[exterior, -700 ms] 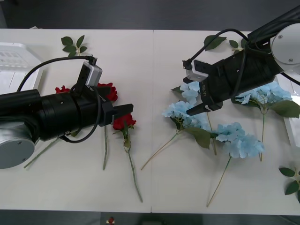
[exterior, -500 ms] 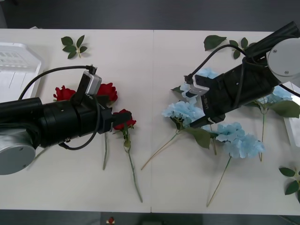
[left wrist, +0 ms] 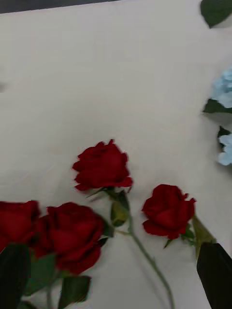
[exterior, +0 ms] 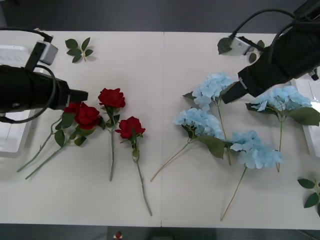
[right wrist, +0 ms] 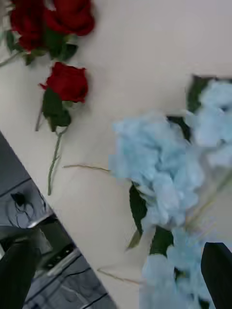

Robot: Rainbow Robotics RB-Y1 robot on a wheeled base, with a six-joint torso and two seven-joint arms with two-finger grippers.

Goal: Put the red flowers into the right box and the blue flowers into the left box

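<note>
Meanwhile the left box (exterior: 15, 145) and right box (exterior: 311, 135) held nothing visible. Four red flowers (exterior: 111, 98) and four blue flowers (exterior: 214, 84) lay on the desk (exterior: 165, 65). Left claw (left wrist: 113, 277) and right claw (right wrist: 121, 275) were spread wide, holding nothing.

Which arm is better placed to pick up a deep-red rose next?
The left: its open left gripper hovers right beside the deep-red artificial roses, while the open right gripper sits over the pale-blue hydrangea heads.

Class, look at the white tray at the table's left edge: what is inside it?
The left arm crosses over the left box, hiding most of it. The bare parts seen hold no flowers; the red flowers lie on the table.
</note>
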